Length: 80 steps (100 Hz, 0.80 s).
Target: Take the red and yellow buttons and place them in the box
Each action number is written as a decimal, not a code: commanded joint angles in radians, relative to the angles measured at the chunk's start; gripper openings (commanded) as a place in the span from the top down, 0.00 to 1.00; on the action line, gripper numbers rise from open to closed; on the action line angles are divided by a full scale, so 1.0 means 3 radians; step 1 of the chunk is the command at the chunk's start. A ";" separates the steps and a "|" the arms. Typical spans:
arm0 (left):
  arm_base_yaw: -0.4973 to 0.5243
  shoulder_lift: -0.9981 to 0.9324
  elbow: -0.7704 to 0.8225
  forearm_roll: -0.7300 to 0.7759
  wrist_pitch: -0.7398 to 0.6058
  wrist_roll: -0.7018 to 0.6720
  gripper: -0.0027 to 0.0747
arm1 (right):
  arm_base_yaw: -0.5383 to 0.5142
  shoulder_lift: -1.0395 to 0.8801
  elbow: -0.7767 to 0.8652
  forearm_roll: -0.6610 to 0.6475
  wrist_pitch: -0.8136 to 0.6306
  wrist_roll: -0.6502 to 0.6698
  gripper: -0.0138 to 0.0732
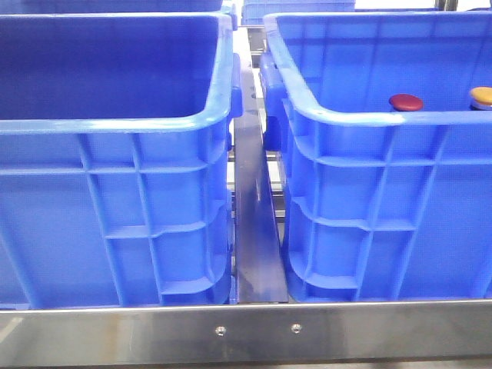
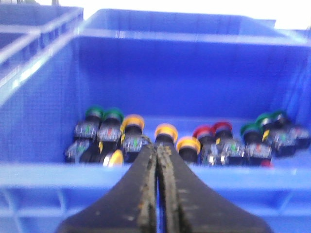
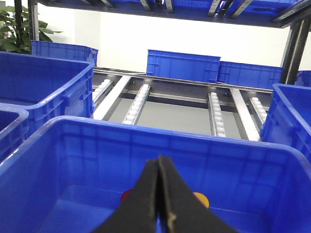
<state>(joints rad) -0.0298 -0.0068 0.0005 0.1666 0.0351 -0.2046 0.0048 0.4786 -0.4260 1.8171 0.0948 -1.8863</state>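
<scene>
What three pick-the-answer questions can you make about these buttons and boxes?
1. Where do the red button and yellow button sit in the front view?
A. left crate
B. right crate
C. metal rail

2. Which cap colours lie in the crate under the left gripper?
A. green, yellow, red
B. only blue
C. white, black

3. How is the right gripper?
A. wide open
B. shut, empty
C. holding a button

Answers: 1 B, both show above its near rim. 2 A, all three colours show. 3 B, fingers meet with nothing between.
</scene>
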 commanded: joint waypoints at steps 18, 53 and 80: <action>0.0009 -0.0099 0.0153 0.0006 -0.0411 0.0011 0.99 | 0.0008 0.0009 -0.0090 0.0354 0.0094 -0.0008 0.96; 0.0009 -0.0099 0.0153 0.0006 -0.0410 0.0011 0.99 | 0.0008 0.0009 -0.0090 0.0354 0.0094 -0.0008 0.96; 0.0009 -0.0099 0.0153 0.0006 -0.0410 0.0011 0.99 | 0.0008 0.0009 -0.0090 0.0354 0.0094 -0.0008 0.96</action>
<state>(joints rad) -0.0298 -0.0068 0.0005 0.1689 -0.0055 -0.2037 0.0048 0.4786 -0.4260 1.8171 0.0948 -1.8863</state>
